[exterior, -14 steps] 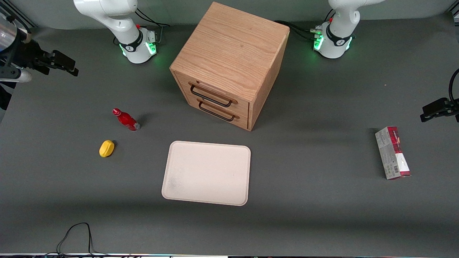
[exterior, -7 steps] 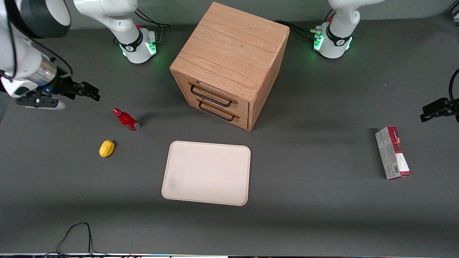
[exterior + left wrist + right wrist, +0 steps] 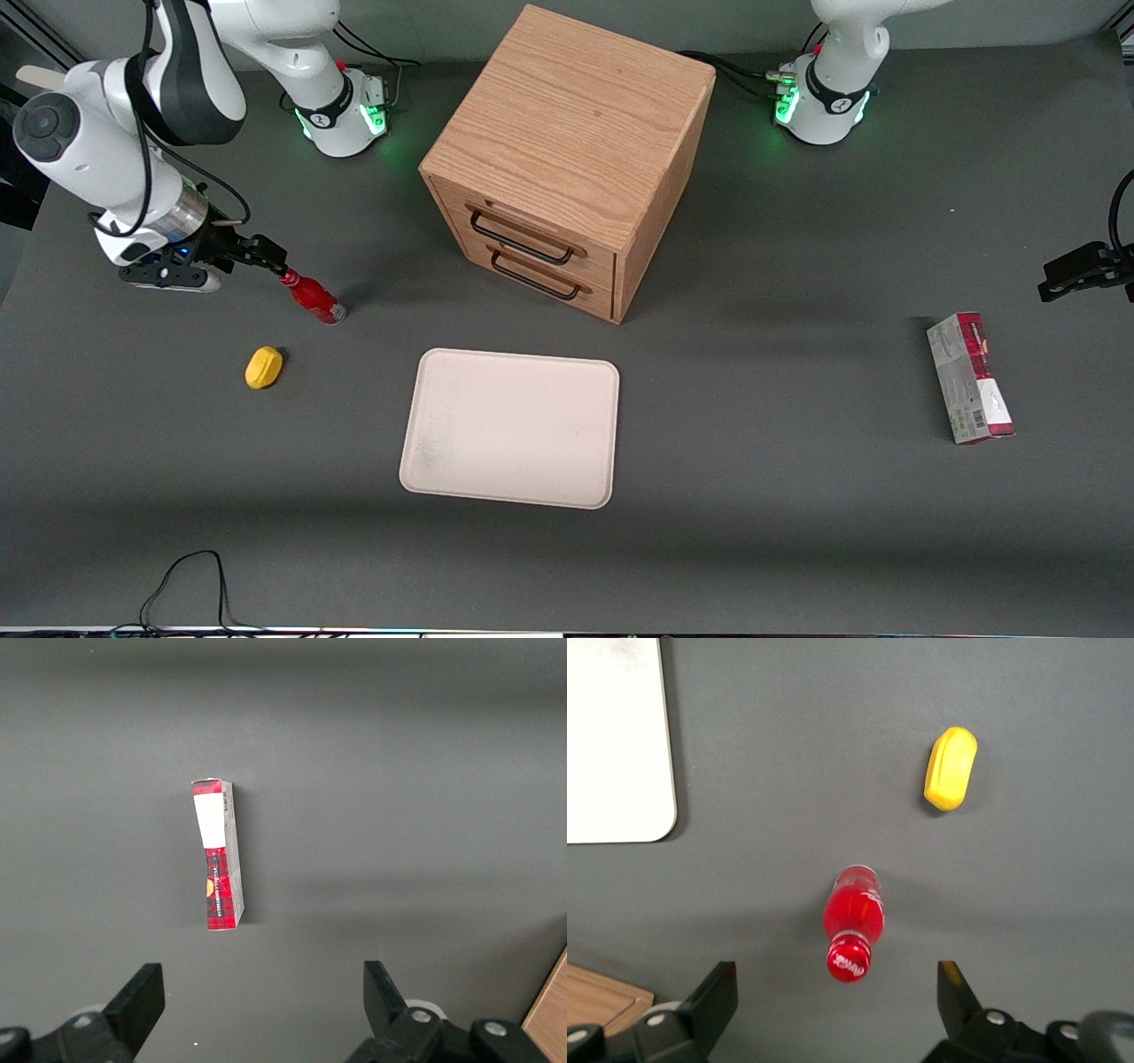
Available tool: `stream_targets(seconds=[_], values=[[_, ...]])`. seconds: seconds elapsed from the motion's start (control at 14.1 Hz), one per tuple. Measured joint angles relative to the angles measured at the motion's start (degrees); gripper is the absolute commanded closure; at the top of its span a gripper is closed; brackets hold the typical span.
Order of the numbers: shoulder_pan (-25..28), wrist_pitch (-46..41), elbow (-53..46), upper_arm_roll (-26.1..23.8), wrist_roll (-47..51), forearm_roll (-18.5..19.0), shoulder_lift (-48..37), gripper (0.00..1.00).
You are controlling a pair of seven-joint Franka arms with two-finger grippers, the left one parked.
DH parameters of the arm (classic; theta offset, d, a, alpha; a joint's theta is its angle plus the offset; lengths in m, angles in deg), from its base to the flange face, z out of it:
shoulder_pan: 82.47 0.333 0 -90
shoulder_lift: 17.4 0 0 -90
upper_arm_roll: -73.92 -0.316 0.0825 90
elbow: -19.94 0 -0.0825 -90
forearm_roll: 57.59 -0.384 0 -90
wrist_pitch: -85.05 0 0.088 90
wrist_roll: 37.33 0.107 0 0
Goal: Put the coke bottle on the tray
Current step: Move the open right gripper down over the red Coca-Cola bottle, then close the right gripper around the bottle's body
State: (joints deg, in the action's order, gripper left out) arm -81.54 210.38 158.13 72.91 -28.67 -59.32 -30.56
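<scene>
Red bottle (image 3: 311,295) upright on surface (image 3: 177,461), ungrasped. Gripper (image 3: 837,1010) above cap, fingers (image 3: 713,997) spread. Step: approach. Next: descend, clamp, carry to tray (image 3: 509,427).

Gripper (image 3: 270,257) spread wide above coke bottle (image 3: 312,296). Bare mat to tray (image 3: 509,428); lemon (image 3: 263,367) nearer camera, cabinet (image 3: 567,159) beside path.

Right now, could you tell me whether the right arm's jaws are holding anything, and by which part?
Nothing is held. The gripper hangs open above the upright coke bottle, jaws apart on either side of its red cap, touching nothing. The bottle stands on the table, off the tray.
</scene>
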Motion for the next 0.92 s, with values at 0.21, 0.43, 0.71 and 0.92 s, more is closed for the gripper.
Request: stream_targets(seconds=[0.21, 0.43, 0.71, 0.92], values=[[0.0, 4.2, 3.6, -0.1, 0.0, 0.0, 0.2, 0.00], [0.0, 7.2, 5.0, -0.1, 0.0, 0.0, 1.2, 0.00], [0.0, 13.2, 7.6, -0.2, 0.0, 0.0, 3.6, 0.00], [0.0, 14.0, 8.1, -0.2, 0.0, 0.0, 4.6, 0.00]])
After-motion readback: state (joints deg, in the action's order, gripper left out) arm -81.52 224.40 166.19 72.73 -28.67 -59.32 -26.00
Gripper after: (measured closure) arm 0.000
